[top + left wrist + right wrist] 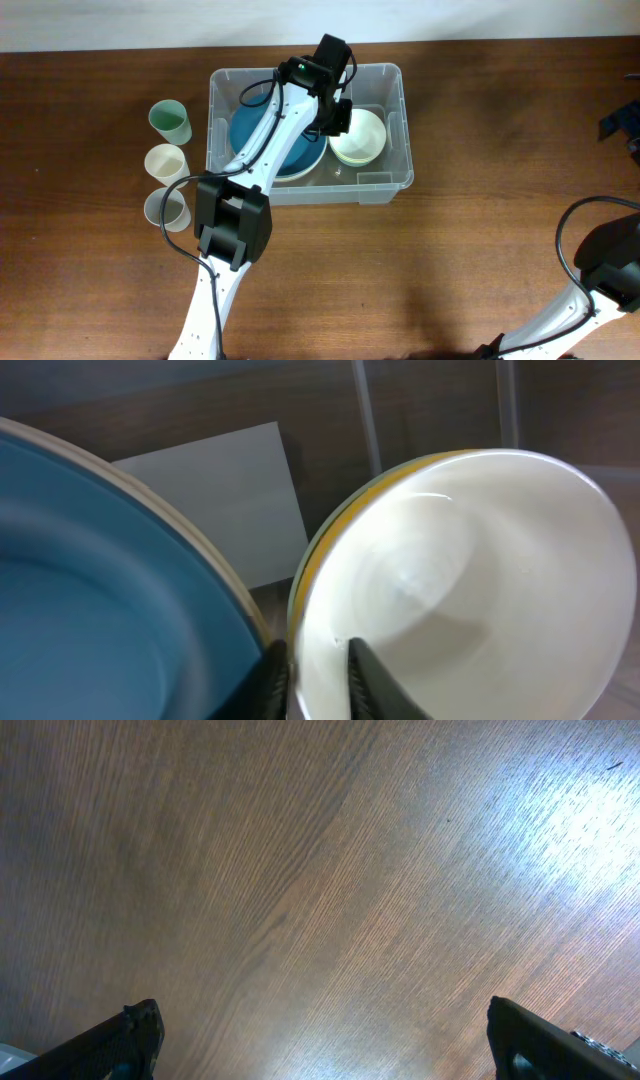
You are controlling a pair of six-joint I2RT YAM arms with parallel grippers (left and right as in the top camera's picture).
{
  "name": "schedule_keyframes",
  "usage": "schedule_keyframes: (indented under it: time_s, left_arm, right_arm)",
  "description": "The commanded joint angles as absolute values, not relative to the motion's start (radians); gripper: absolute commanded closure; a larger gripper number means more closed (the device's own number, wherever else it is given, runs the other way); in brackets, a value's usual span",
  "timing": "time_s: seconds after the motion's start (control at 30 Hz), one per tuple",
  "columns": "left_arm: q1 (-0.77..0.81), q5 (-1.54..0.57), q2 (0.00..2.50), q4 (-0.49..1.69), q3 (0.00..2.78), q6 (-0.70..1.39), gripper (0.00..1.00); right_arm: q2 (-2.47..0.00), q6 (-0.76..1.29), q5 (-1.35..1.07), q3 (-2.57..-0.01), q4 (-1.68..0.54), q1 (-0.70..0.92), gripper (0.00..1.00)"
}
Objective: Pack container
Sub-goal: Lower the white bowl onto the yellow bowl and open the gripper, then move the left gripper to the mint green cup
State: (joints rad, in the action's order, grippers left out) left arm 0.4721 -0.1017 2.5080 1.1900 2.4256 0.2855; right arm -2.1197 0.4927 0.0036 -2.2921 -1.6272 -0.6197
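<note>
The clear plastic container [407, 120] sits on the wooden worktop [480, 250] close to its far edge, about midway along it, with the left tool [338, 118] lowered inside it from above. The container holds a blue plate [255, 130] in its left half and a white bowl [362, 135] nested in a yellow and a green one in its right half, the two lying just beside each other. A white label [210, 500] shows on the container's base between them. In the left wrist view the left tool [318, 675] straddles the bowl's [470, 580] left rim, one finger outside and one inside. Its jaws are narrow, and whether they pinch the rim cannot be told. The plate [90, 610] lies just to the side. Outside the container, toward the worktop's left edge, three cups stand in a row: green [171, 121], cream [166, 162] and grey [166, 209]. The right arm [600, 260] stands at the near right corner, well apart from the container. The right tool [322, 1030] is spread wide over bare wood, holding nothing.
</note>
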Motion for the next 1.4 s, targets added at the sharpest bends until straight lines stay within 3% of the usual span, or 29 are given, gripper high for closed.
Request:
schedule_keyframes:
  time_s: [0.0,0.07,0.13,0.2,0.57,0.77,1.0,1.37]
  left_arm:
    - [0.472,-0.117,2.507,1.193,2.447,0.264,0.68]
    - [0.466,-0.116,2.507,1.198,2.475,0.231,0.60]
    - [0.455,-0.116,2.507,1.216,2.527,0.195,0.35]
    - [0.441,-0.116,2.507,1.242,2.601,0.155,0.01]
    - [0.267,0.168,2.503,1.543,3.136,0.107,0.01]
    - [0.083,0.204,2.488,1.688,3.127,0.150,0.00]
    - [-0.119,0.068,2.489,1.687,3.038,0.216,0.00]
    - [-0.216,0.067,2.491,1.634,2.836,0.211,0.00]
  right_arm:
    - [-2.101,0.486,0.020,-2.287,-1.627,-0.622,0.01]
    - [-2.101,0.486,0.020,-2.287,-1.627,-0.622,0.01]
    - [-2.101,0.486,0.020,-2.287,-1.627,-0.622,0.01]
    - [-2.101,0.486,0.020,-2.287,-1.627,-0.622,0.01]
    - [-2.101,0.486,0.020,-2.287,-1.627,-0.622,0.01]
    - [-2.101,0.486,0.020,-2.287,-1.627,-0.622,0.01]
    - [-2.101,0.486,0.020,-2.287,-1.627,-0.622,0.01]
    - [-2.101,0.486,0.020,-2.287,-1.627,-0.622,0.01]
